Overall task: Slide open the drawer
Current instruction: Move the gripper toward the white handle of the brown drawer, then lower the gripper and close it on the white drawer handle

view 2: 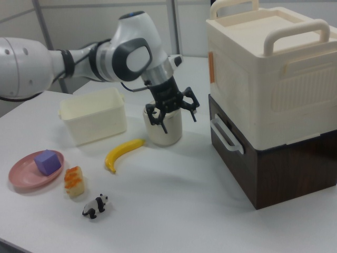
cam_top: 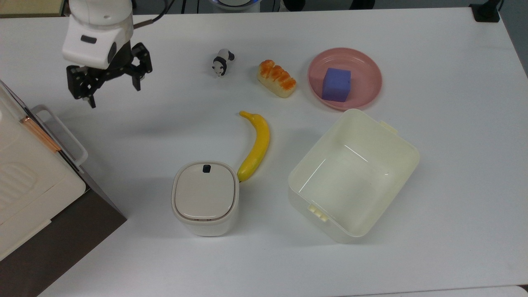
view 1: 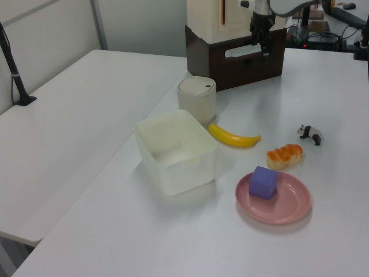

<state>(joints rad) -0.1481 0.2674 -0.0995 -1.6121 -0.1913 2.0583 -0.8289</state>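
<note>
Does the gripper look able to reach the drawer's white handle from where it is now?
Probably yes. The gripper hangs open above bare table, short of the white handle on the closed drawer. Nothing stands between them; the panda and lidded bin sit well aside.
</note>
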